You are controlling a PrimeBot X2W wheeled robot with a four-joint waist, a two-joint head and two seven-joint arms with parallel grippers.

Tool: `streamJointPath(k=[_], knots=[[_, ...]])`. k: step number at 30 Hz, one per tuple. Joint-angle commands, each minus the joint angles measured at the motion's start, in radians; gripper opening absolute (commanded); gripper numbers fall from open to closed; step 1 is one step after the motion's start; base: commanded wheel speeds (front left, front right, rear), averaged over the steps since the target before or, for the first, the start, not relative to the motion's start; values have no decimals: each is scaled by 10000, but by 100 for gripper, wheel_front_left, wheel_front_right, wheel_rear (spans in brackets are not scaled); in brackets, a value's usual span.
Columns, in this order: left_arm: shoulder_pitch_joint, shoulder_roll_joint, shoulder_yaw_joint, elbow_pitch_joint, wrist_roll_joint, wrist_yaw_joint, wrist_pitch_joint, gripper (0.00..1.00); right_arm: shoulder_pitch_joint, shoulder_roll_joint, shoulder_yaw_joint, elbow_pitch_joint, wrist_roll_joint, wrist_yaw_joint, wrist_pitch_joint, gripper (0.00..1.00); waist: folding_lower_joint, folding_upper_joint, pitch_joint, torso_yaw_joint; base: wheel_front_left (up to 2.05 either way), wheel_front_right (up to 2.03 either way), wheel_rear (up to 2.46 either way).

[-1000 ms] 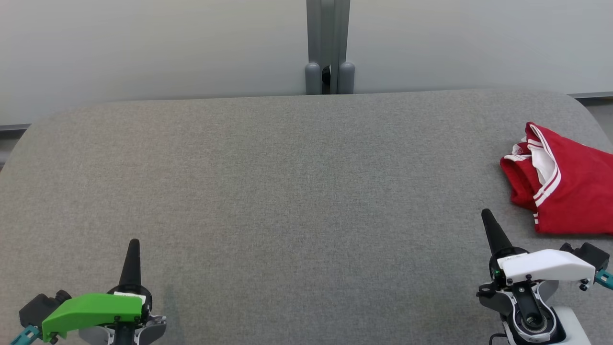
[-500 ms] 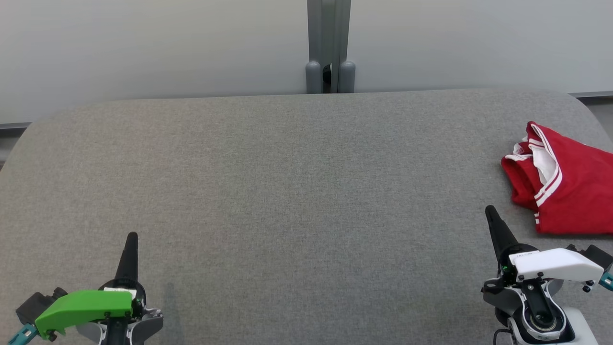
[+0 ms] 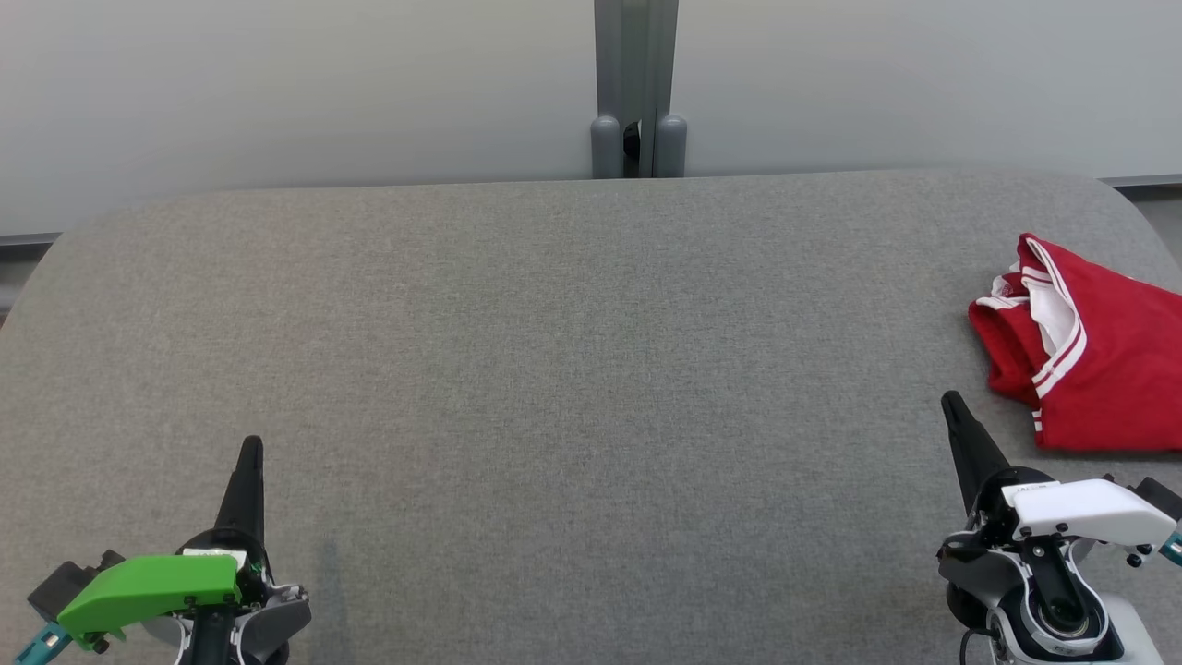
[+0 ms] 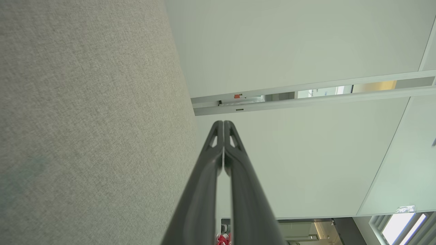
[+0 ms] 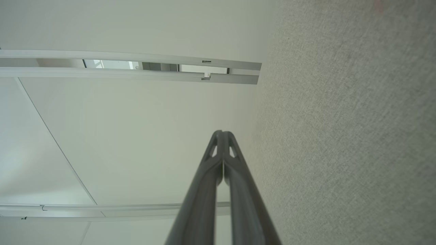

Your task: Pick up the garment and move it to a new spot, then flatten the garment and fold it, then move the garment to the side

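Observation:
The garment (image 3: 1099, 369) is red with white trim and lies folded at the right edge of the grey table (image 3: 572, 369), partly cut off by the head view's edge. My right gripper (image 3: 951, 404) is shut and empty, its tip a short way left of and below the garment, not touching it. At the lower left my left gripper (image 3: 250, 448) is shut and empty too, far from the garment. The left wrist view shows its fingertips (image 4: 223, 124) pressed together, and a red scrap of the garment (image 4: 223, 239) at the bottom. Fingertips (image 5: 223, 133) meet in the right wrist view.
A pale partition wall with a grey post (image 3: 635, 92) stands behind the table's far edge. The table's corners are rounded. Its grey felt top stretches wide between the two grippers.
Both grippers have crept a little forward up the head view. The garment has not moved.

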Motion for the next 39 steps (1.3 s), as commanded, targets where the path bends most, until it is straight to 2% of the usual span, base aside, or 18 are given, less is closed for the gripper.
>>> streamJointPath(k=[1,15,39], knots=[[-162,77,57,-79,-241,-63,65,0,121,-47,-55,-98,216,4,64,0,0,-1,3,2,0,0,0],[-225,83,133,-142,-1155,-145,303,0,170,-50,-196,-261,1157,4,305,0,0,-1,34,21,0,0,0],[-215,82,130,-135,-1117,-146,310,0,168,-50,-192,-256,1145,4,305,0,0,-1,35,22,0,0,0]])
